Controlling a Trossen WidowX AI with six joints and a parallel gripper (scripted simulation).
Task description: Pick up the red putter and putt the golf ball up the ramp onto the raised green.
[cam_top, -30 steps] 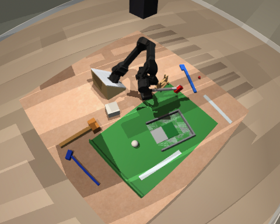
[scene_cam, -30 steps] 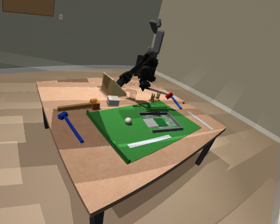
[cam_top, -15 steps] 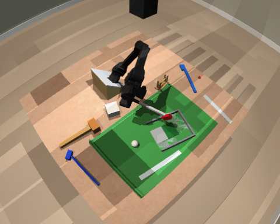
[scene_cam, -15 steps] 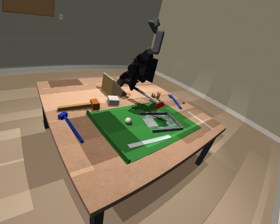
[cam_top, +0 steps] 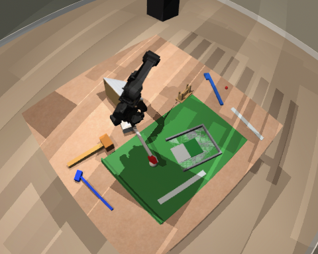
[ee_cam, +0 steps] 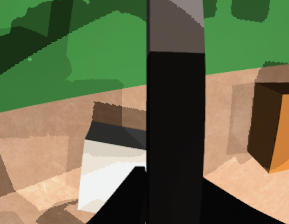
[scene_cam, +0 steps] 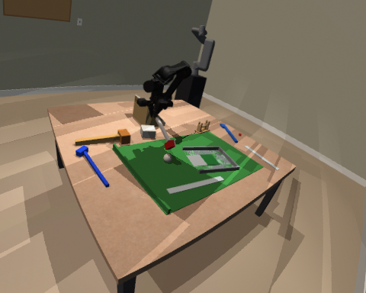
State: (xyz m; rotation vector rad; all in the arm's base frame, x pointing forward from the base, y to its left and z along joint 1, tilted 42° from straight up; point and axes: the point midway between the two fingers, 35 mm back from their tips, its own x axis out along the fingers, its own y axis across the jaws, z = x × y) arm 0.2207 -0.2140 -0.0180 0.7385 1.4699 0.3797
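Carefully now, I'd say: left of the jaws [cam_top: 132, 124] [scene_cam: 155, 114], leave the orange mallet [cam_top: 106, 142] [scene_cam: 123, 136] alone. They pinch the shaft of the red putter [cam_top: 143, 143] [scene_cam: 162, 129], its head beyond them, close to the golf ball [scene_cam: 168, 158]. Square the face toward the ramp [cam_top: 180, 153] [scene_cam: 197, 160], further right, before one level, gentle stroke.

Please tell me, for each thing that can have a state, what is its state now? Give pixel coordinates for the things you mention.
Gripper [cam_top: 134, 126] [scene_cam: 155, 114]: shut on the putter.
Red putter [cam_top: 144, 145] [scene_cam: 163, 130]: held, slanting down, head raised off the mat.
Golf ball [scene_cam: 168, 158]: on the green mat, outside the grey frame.
Orange mallet [cam_top: 106, 142] [scene_cam: 123, 136] [ee_cam: 276, 132]: lying on the table.
Blue hammer [cam_top: 95, 192] [scene_cam: 95, 168]: lying on the table.
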